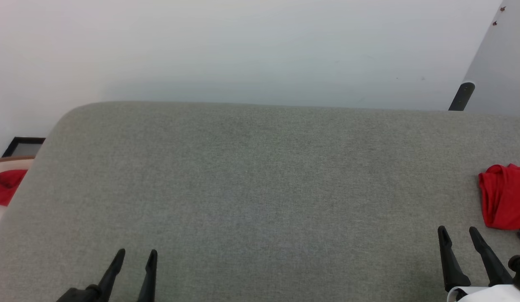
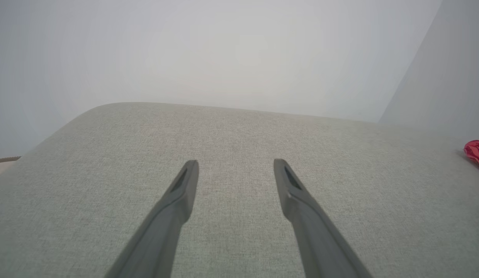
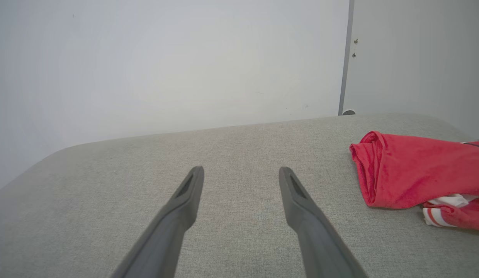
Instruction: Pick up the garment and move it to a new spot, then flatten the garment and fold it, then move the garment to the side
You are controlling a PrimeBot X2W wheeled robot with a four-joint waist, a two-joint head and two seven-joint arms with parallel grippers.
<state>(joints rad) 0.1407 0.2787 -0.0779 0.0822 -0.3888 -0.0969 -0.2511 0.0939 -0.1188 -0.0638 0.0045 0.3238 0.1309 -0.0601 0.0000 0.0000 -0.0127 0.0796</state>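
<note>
The garment [image 1: 505, 197] lies folded in a red bundle at the right edge of the grey padded surface, partly cut off by the head view. The right wrist view shows the garment [image 3: 417, 175] with a bit of white, red-striped trim at its lower right. My right gripper [image 1: 458, 230] stands open just left of and nearer than the bundle, not touching it; its fingers [image 3: 187, 193] are spread with nothing between them. Open too, my left gripper [image 1: 136, 253] hovers at the lower left, far from the garment, whose red edge [image 2: 477, 152] peeks in at the far right of the left wrist view.
The grey fabric-covered table [image 1: 260, 176] has a rounded far-left corner and ends against a pale wall. A dark post [image 1: 461, 96] stands behind its far right. Off the left edge sits a pale rimmed container with some red cloth [image 1: 6, 186] in it.
</note>
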